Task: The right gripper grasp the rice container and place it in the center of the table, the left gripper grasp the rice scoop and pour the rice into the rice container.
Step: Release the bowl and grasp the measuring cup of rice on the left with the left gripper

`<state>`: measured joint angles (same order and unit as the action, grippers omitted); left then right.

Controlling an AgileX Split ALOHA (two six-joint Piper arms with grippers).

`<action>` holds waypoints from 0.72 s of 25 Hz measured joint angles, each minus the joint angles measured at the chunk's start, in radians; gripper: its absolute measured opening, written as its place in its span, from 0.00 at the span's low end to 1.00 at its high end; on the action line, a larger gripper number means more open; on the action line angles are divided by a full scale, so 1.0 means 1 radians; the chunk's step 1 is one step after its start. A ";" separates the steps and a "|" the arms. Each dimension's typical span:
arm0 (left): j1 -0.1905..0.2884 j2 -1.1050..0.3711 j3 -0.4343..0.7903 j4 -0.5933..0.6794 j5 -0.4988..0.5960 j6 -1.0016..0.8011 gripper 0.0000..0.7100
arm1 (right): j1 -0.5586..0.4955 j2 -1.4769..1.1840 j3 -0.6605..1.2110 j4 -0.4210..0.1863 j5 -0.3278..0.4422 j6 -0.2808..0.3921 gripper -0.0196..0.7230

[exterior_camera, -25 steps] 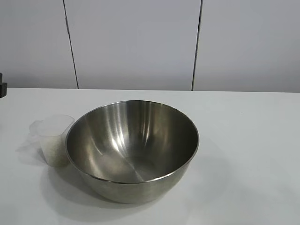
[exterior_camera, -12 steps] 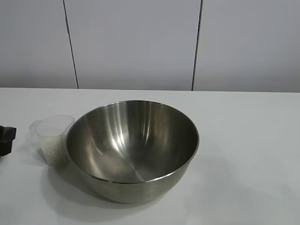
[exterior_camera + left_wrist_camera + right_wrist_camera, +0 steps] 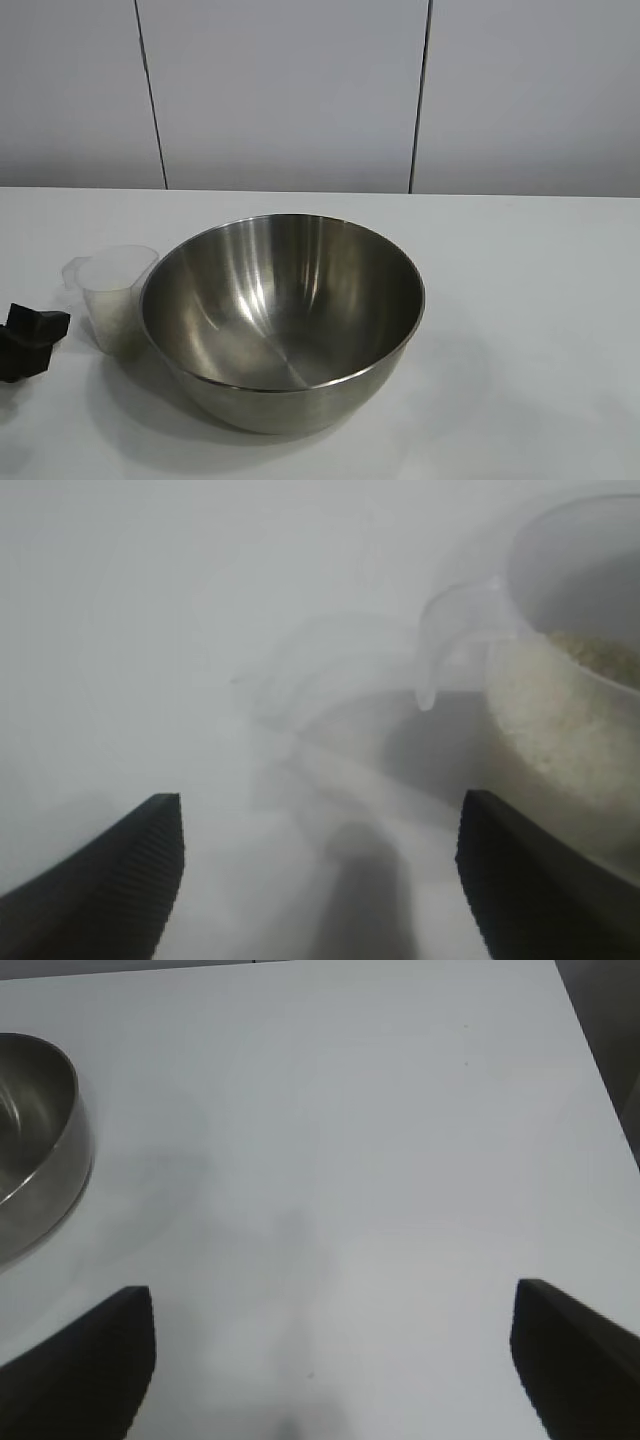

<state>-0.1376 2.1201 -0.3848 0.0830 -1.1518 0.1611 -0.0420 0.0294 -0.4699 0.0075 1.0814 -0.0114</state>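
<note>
1. Exterior view: the bowl [image 3: 282,318] sits near the middle of the table [image 3: 530,300], its inside bare of grain. The scoop [image 3: 113,297] stands upright against the bowl's left side, touching or nearly touching the steel wall, with rice [image 3: 118,318] filling its lower part. The left gripper [image 3: 28,342] shows at the frame's left edge, low over the table and near the scoop but apart from it. From here its jaws cannot be judged. The right gripper is out of this view.

2. Left wrist view: the left gripper [image 3: 320,875] has its jaws spread wide, nothing between them but table. The scoop [image 3: 560,710] lies ahead and off to one side of the gap, its tab handle [image 3: 450,640] jutting toward the open table. The step in hand looks like the approach to the scoop. To do it well, the gripper likely needs to shift sideways until the cup wall or the tab sits squarely between the fingers, then close gently, since thin plastic may flex or skid. The bowl crowds the scoop's far side, so coming in from the open side seems safest. The scoop should stay level until it is over the bowl.

3. Right wrist view: the right gripper [image 3: 335,1355] hangs over bare table with jaws wide apart, holding nothing. The bowl [image 3: 35,1150] shows at the frame's edge, well apart from it, so this arm appears idle.
</note>
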 joint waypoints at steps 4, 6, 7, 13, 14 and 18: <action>0.000 0.034 -0.038 0.001 -0.005 0.029 0.77 | 0.000 0.000 0.000 0.000 -0.002 0.000 0.92; 0.000 0.041 -0.054 0.001 -0.008 0.050 0.76 | 0.000 0.000 0.000 0.000 -0.002 0.000 0.92; 0.000 0.042 -0.060 0.002 -0.008 0.057 0.76 | 0.000 0.000 0.000 0.000 -0.002 0.000 0.92; 0.000 0.042 -0.073 0.056 -0.004 0.075 0.76 | 0.000 0.000 0.000 0.000 -0.002 0.000 0.92; 0.000 0.042 -0.073 0.063 -0.004 0.075 0.76 | 0.000 0.000 0.000 0.000 -0.002 0.000 0.92; 0.000 0.042 -0.075 0.074 -0.004 0.071 0.76 | 0.000 0.000 0.000 0.000 -0.002 0.000 0.92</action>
<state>-0.1372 2.1619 -0.4598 0.1574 -1.1559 0.2324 -0.0420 0.0294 -0.4699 0.0075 1.0794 -0.0114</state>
